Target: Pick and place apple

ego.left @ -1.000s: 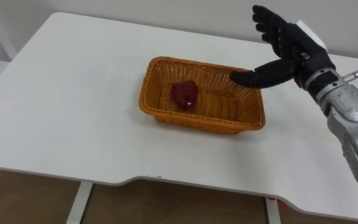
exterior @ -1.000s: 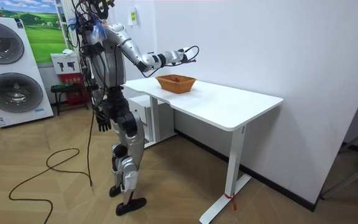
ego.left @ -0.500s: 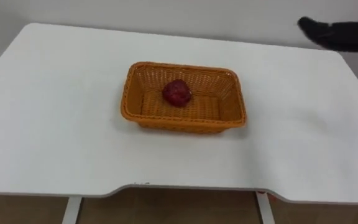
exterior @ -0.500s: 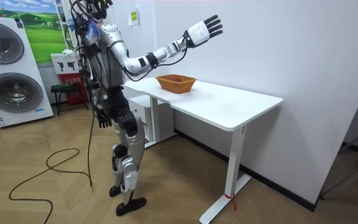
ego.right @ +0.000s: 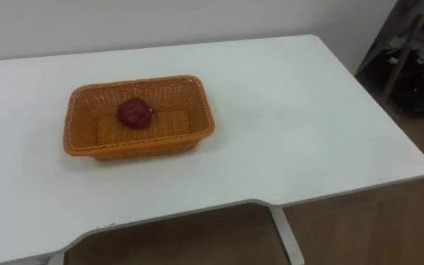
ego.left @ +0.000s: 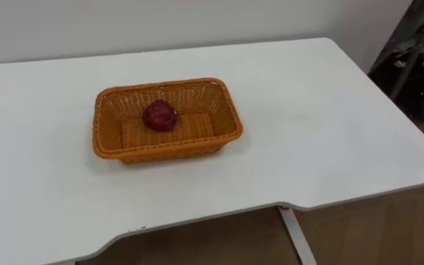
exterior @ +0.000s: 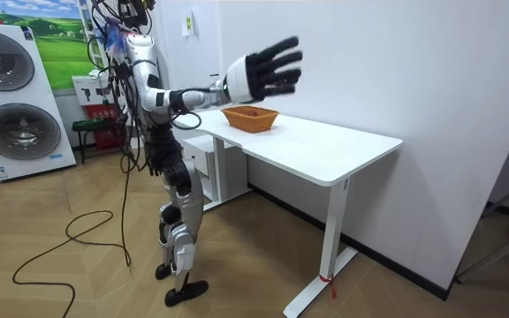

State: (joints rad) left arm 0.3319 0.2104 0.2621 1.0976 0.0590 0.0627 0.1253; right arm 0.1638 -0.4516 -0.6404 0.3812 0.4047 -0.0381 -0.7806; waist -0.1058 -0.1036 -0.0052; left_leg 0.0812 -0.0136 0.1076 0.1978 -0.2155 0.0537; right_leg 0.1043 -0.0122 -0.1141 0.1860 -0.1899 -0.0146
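Apple (ego.left: 160,116) stays in the basket (ego.left: 168,149); the right hand (exterior: 253,76), spread wide and empty, has swung clear.

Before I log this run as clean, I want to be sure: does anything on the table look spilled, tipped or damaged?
Nothing stands out. The apple lies inside the wicker basket, which sits flat and whole on the white table. The right hand is raised, fingers spread, holding nothing.

Red apple (ego.right: 135,112) lies in orange wicker basket (ego.right: 197,110), toward far-left corner; basket sits on white table (ego.right: 293,132).
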